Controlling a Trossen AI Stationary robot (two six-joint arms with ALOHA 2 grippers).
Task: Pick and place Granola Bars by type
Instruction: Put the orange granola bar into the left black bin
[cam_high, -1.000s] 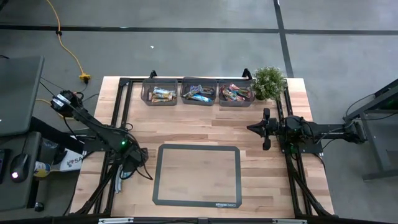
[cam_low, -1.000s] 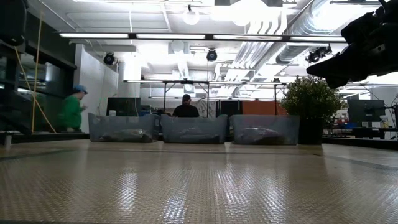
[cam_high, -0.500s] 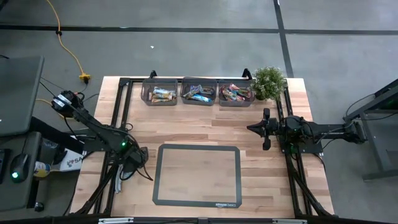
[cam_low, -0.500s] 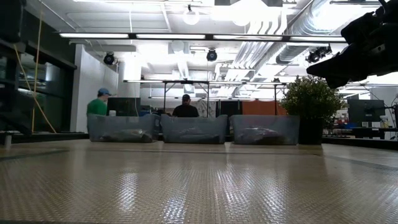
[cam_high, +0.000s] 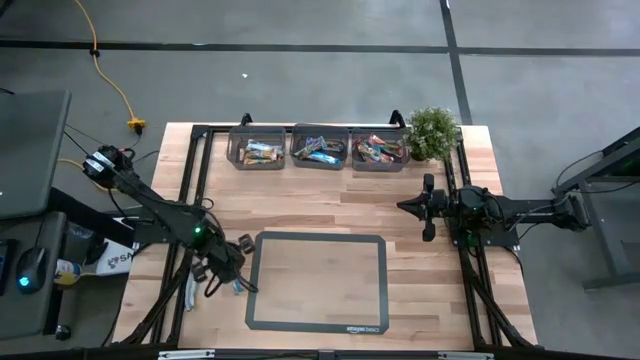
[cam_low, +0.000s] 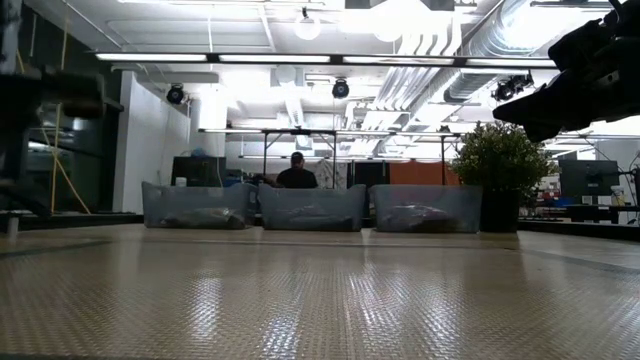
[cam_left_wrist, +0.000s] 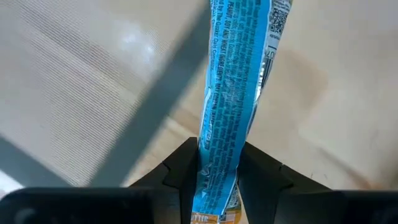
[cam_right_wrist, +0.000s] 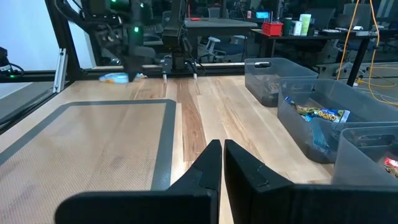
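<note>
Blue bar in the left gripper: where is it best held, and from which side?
Probably near one end, across its narrow width, as the left gripper has it. The blue bar is long and flat, so fingers closing on its two long edges, coming in from above, square to its flat face, suit it.

3 bins (cam_high: 320, 160) — 1 plant (cam_high: 433, 132), 1 mat (cam_high: 317, 240) — 2 arms.

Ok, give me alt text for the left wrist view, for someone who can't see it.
A bright blue wrapped granola bar is pinched at one end between the left hand's two dark fingers, its printed wrapper stretching away over a pale wooden table and a tan mat.
</note>
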